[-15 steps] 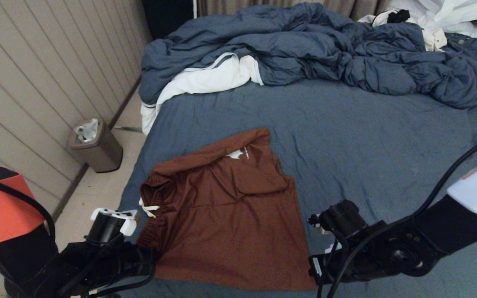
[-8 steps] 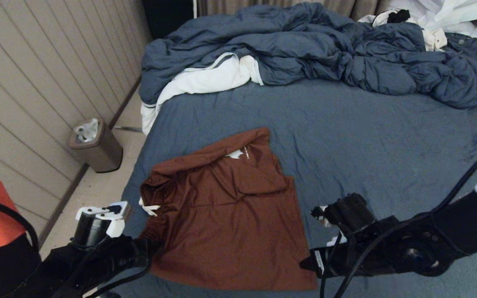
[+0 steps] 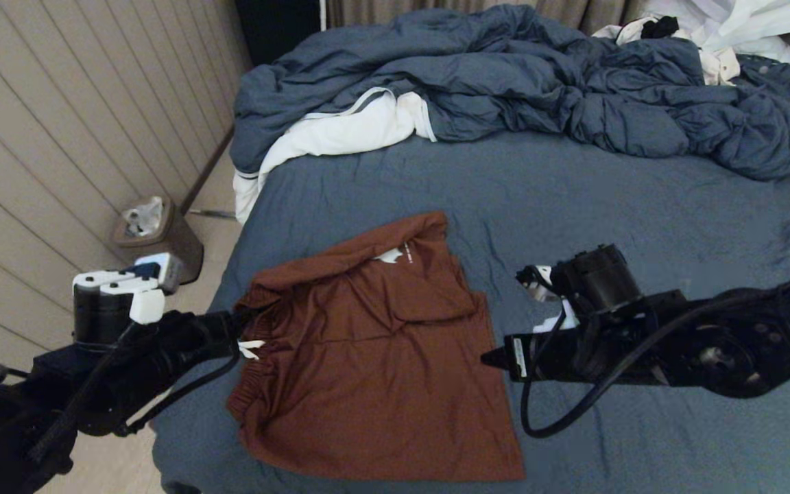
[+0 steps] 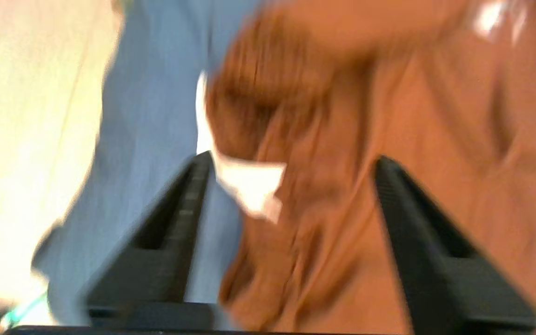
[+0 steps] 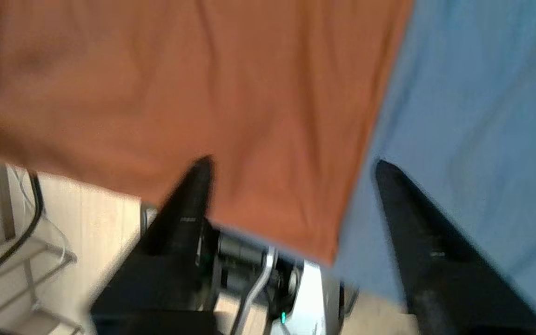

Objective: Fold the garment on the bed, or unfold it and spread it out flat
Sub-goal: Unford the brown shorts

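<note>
Here, both hands gape empty: left hand [image 4: 291, 163] at the shorts' [image 3: 374, 350] waistband, right hand [image 5: 293, 163] beside their opposite edge.

Both arms are up and farther from the camera vs. 1 s ago. Left gripper [image 3: 234, 328] now sits at the shorts' [image 3: 374, 357] waistband; right gripper [image 3: 494, 357] at their opposite edge. Fingers apart, nothing held.

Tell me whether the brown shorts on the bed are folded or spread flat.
Folded. The shorts lie doubled on the bed: one leg overlaps the other, its edge forming a flap across the middle, and the waistband is bunched.
</note>
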Motion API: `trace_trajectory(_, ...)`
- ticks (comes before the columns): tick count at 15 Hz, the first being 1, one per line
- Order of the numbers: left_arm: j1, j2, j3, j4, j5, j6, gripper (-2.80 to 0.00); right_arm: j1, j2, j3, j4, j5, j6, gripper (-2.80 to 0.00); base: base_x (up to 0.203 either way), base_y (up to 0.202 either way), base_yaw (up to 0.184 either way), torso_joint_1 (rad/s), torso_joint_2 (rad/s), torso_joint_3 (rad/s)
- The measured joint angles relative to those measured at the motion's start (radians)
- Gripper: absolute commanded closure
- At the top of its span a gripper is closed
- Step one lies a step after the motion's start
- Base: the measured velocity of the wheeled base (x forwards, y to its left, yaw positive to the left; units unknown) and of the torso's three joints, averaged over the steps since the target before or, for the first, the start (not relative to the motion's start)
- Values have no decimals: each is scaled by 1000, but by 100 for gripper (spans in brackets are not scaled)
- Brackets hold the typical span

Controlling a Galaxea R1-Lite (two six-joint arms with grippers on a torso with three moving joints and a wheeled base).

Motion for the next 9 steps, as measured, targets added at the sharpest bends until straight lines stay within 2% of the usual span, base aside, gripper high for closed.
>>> trace_trajectory(4,-3,79,-278,172,-9,1,0,2,85,-184,4,3,-5,0,0,0,0,0,0,0)
trace_trajectory(9,-48,346,-541,215,-11,35,0,32,186,-309,11,3,2,0,0,0,0,0,0,0)
